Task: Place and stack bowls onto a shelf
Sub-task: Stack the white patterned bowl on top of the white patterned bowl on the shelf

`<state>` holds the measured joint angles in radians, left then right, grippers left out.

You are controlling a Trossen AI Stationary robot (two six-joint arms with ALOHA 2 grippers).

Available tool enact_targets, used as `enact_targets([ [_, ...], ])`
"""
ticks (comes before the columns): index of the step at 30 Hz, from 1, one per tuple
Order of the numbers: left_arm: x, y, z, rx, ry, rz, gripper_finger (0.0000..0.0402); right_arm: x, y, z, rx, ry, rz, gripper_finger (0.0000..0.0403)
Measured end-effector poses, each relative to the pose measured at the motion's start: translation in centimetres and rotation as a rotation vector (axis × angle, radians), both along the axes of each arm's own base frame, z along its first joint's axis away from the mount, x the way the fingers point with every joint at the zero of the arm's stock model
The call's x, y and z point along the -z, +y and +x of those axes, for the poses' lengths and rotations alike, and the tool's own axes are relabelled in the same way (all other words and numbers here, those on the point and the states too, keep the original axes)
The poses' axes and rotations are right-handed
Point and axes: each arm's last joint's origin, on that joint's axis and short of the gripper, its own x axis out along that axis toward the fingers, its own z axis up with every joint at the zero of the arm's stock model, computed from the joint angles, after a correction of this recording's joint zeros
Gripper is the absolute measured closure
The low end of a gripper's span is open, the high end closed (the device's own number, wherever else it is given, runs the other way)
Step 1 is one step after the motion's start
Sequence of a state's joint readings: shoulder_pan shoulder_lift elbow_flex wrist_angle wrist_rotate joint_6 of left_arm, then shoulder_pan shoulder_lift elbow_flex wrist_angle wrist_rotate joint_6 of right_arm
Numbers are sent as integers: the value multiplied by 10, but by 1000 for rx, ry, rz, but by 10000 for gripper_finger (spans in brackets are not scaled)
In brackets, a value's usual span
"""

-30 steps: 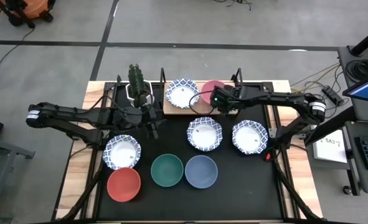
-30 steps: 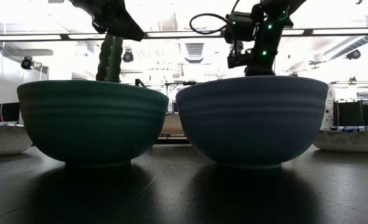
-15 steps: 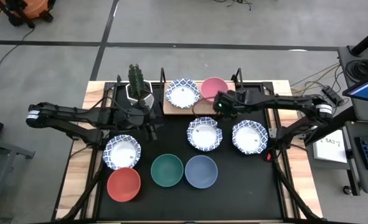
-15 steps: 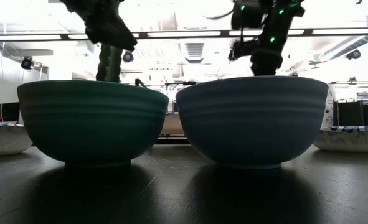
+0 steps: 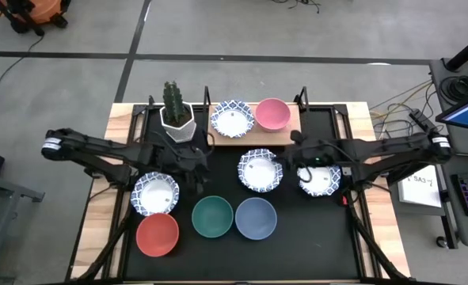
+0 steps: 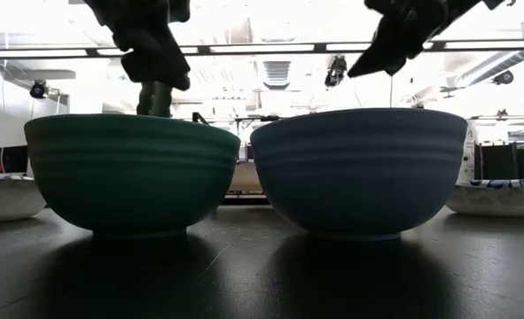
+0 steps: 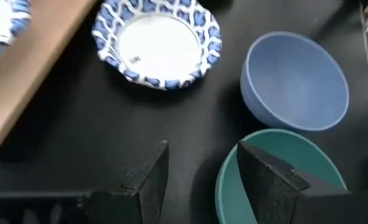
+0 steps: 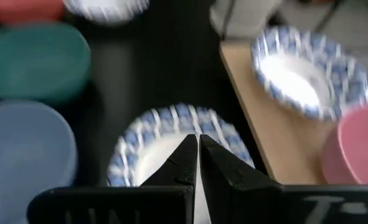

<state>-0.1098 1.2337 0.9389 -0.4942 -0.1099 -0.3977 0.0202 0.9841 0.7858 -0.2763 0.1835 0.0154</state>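
Note:
The shelf (image 5: 253,133) holds a blue-rimmed white bowl (image 5: 232,119) and the pink bowl (image 5: 272,114), side by side on their bases. On the black mat stand three more patterned bowls (image 5: 260,170) (image 5: 319,176) (image 5: 154,192) and the red (image 5: 157,234), green (image 5: 212,216) and blue (image 5: 256,218) bowls. My left gripper (image 7: 199,168) is open and empty above the mat, just before the green bowl (image 7: 277,177). My right gripper (image 8: 196,155) is shut and empty, in the air between the middle and right patterned bowls (image 5: 297,157).
A cactus in a white faceted pot (image 5: 176,115) stands left of the shelf. The shelf's right edge is bare wood (image 5: 293,127). Black posts (image 5: 301,99) rise at the shelf's corners. Both arms reach over the mat's middle strip.
My right gripper has left the pink bowl on the shelf and gone toward the table's near edge and a little right, to above the mat between two patterned bowls. My left arm has drawn toward the near edge, uncovering the cactus. No bowl has moved.

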Motion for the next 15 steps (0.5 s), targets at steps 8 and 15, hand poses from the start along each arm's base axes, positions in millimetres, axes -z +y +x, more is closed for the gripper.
enact_targets([
  [8,16,-10,33,176,149,156,229,10,1,-14,-31,-140,-42,394],
  [15,30,-8,16,-70,680,-8,229,16,1,-17,-29,-116,-37,394],
])
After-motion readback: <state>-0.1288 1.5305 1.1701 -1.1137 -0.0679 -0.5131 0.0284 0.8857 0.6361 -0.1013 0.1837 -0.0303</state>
